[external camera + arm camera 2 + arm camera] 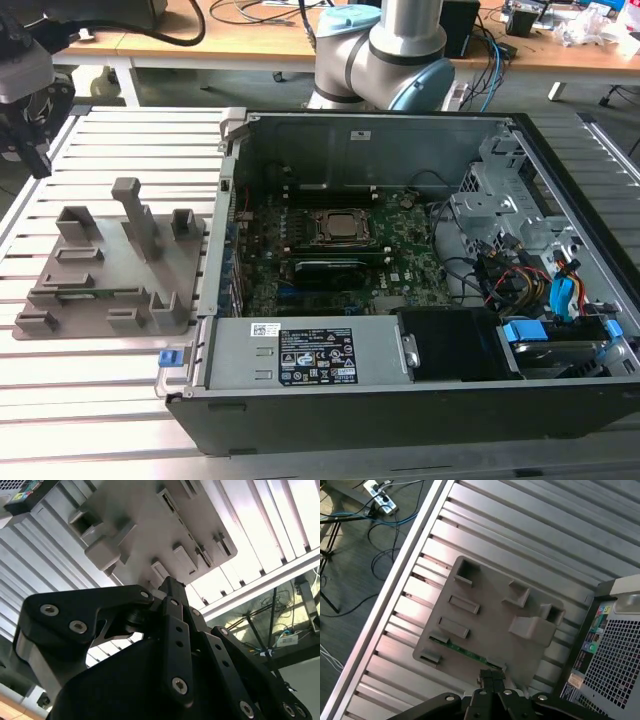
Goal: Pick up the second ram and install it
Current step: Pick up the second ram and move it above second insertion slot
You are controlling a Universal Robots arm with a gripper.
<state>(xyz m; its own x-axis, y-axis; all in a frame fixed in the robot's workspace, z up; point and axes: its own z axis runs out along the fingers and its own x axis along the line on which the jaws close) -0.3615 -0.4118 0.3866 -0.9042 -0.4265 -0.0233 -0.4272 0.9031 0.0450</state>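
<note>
**A:** Exterior view first. Where is the tool?

**B:** The gripper [38,160] hangs near the grey fixture tray [110,270], well apart from the open computer case [330,360]. A thin greenish line in the fixture tray, below and beside the gripper, is probably the second ram [95,292], though I can't be sure from here.

**A:** Second wrist view?

**B:** The fingertips [170,587] are pressed together with nothing between them. The fixture tray [145,535] lies beyond them.

**A:** And the first wrist view?

**B:** It is clearer there. The second ram [465,652] sits on edge in the fixture tray, just ahead of the gripper [492,675], and nothing is touching it.

**A:** Which step, then?

**B:** The approach to the pickup, I'd judge; the install is not begun. A grasp calls for the jaws to part and straddle the thin edge of the second ram squarely.
</note>
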